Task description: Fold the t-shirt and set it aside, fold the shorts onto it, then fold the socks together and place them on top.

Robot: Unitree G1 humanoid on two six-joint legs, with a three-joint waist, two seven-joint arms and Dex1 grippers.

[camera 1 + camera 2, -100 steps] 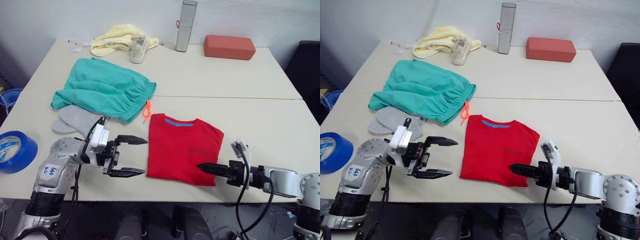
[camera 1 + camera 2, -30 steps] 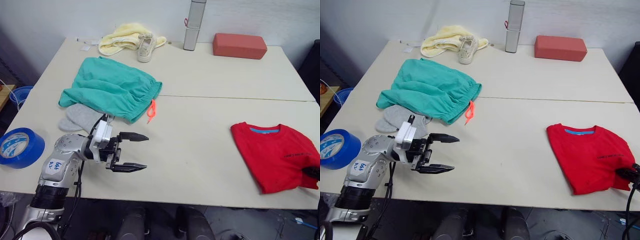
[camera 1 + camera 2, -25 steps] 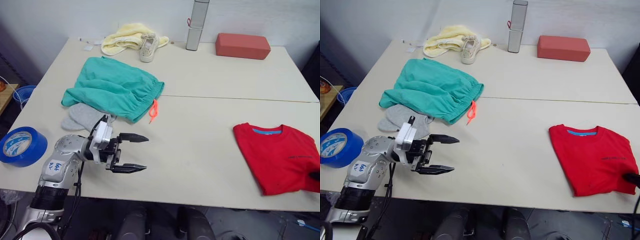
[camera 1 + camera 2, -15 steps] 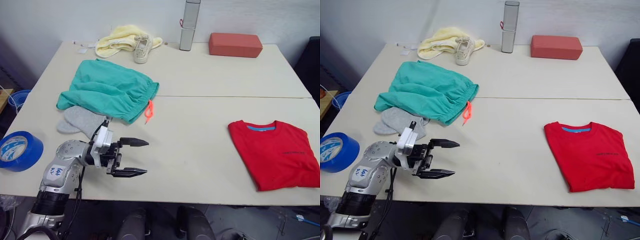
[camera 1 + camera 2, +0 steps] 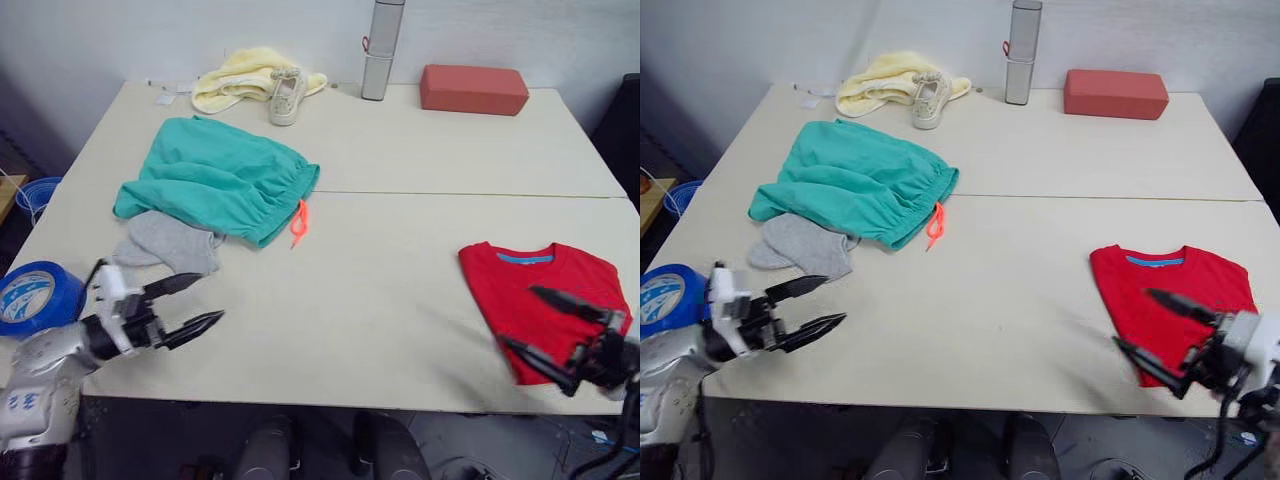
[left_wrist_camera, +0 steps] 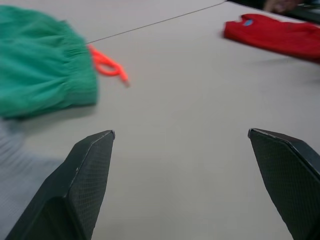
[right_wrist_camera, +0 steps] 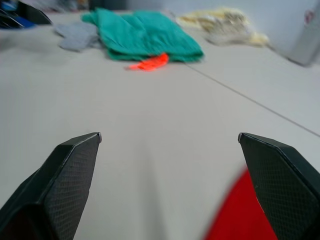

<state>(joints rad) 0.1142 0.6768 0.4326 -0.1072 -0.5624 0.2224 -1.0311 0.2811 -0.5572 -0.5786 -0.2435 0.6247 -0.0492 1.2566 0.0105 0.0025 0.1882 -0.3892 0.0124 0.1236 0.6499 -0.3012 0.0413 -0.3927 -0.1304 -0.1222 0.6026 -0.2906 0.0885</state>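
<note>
Both arms are silver-grey metal with white wrist blocks. The left gripper (image 5: pixel 190 303) and right gripper (image 5: pixel 545 323) each carry two long, tapering black fingers (image 6: pixel 82 187) with a fine cross-hatched texture.

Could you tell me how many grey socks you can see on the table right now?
1 grey patch is visible; I cannot separate it into two socks. The socks lie near the table's left front edge, partly tucked under the shorts. A second may be hidden in the bundle or beneath the shorts.
</note>
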